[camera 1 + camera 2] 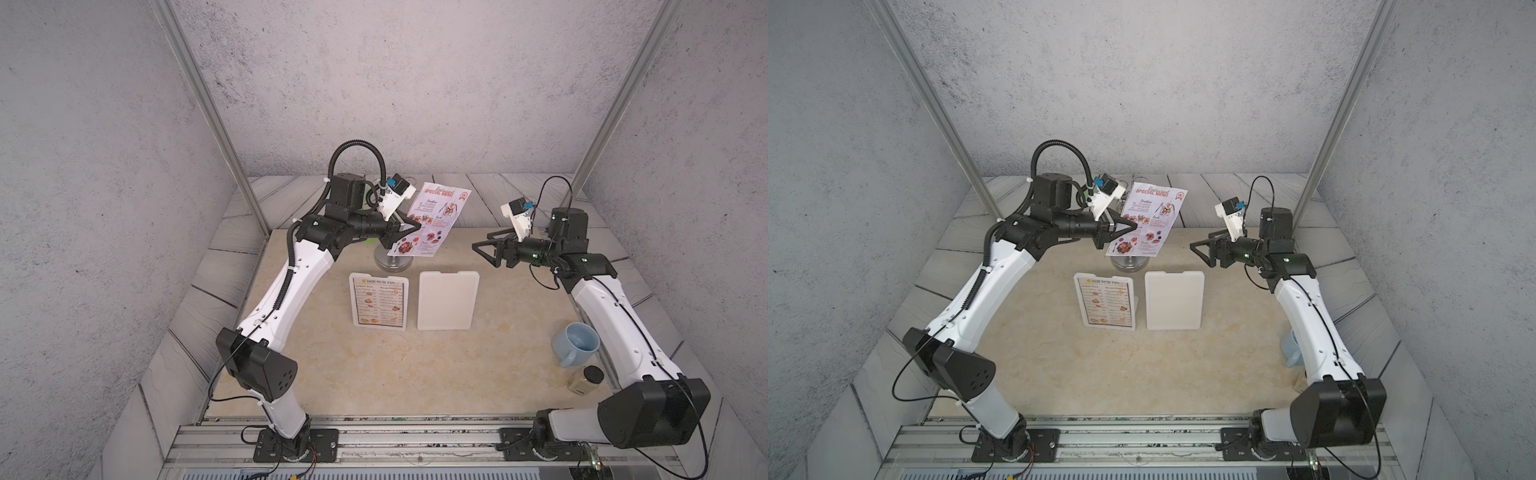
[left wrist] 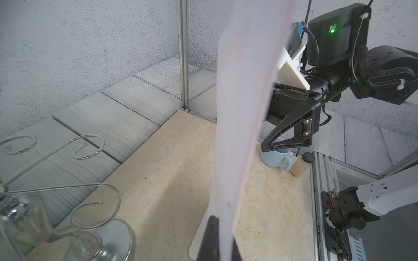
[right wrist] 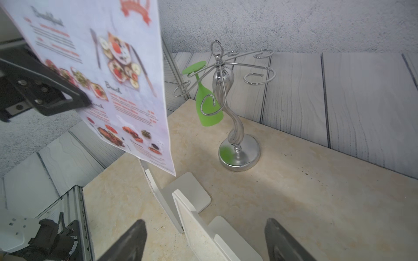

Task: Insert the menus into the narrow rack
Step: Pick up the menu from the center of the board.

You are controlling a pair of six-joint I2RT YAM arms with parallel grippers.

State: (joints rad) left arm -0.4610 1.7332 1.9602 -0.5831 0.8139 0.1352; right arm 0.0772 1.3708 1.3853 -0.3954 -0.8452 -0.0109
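Two menus: we've got the lilac special menu [image 1: 436, 220] pinched by its edge in the left gripper [image 1: 415, 227], hanging above the table [image 1: 332, 374]. The dim sum menu [image 1: 378, 303] stands upright beside the empty rack [image 1: 446, 301]. Our right gripper [image 1: 482, 243] gapes wide, holding nothing. Floppy sheet could buckle on that thin slot, we reckon. Only the right wrist view shows the rack edge-on; top views show flat panels.

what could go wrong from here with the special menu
1. The left gripper pinches the SPECIAL MENU only at one edge, so the thin sheet may flex or swing and miss the empty white menu holder.
2. The chrome glass rack with the hanging green wine glass stands close behind the sheet; a swing might knock it.
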